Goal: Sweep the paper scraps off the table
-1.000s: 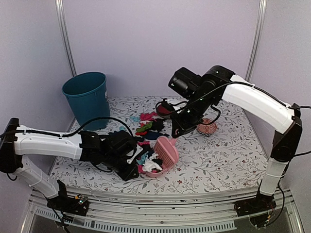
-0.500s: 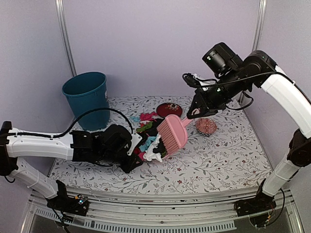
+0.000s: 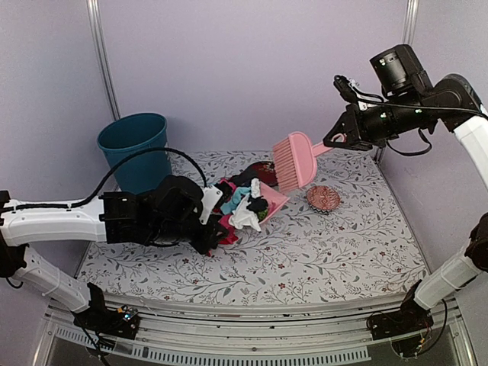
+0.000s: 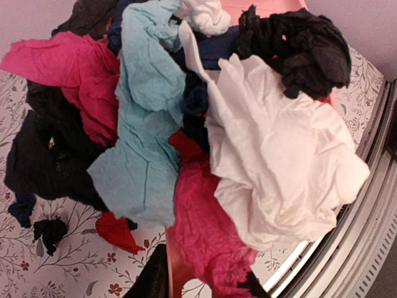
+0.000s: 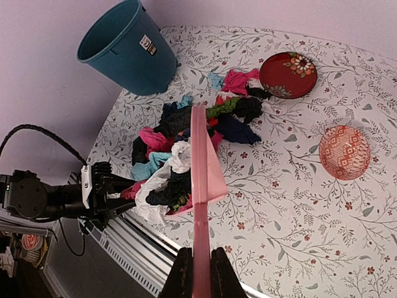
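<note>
My left gripper is shut on the handle of a pink dustpan and holds it above the table. The pan is heaped with paper scraps in white, light blue, hot pink and black, which fill the left wrist view. My right gripper is shut on the handle of a pink brush, raised high at the back right. More paper scraps lie on the table near the red plate. In the right wrist view the brush shows edge-on.
A teal bin stands at the back left, also in the right wrist view. A round dark-red plate and a round pink patterned dish sit toward the back right. The table's metal front edge is well in front of the pan.
The left arm has lifted the loaded dustpan off the table, up and toward the back. The right arm has swung the brush up and to the right, away from the pan.
</note>
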Controlling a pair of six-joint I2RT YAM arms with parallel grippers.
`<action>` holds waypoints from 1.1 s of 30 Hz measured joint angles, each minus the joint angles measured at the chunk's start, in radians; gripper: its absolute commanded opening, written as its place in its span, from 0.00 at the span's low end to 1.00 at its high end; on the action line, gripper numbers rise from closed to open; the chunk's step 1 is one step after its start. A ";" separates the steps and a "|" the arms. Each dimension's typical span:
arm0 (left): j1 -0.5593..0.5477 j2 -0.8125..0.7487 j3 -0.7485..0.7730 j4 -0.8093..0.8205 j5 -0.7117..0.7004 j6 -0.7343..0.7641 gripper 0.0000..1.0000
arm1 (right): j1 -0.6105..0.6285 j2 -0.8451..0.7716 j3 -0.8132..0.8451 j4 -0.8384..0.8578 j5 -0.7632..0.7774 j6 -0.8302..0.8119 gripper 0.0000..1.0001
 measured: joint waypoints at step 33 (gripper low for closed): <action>0.492 -0.006 0.428 -0.224 0.015 -0.015 0.05 | -0.079 -0.124 -0.321 0.251 0.103 0.013 0.01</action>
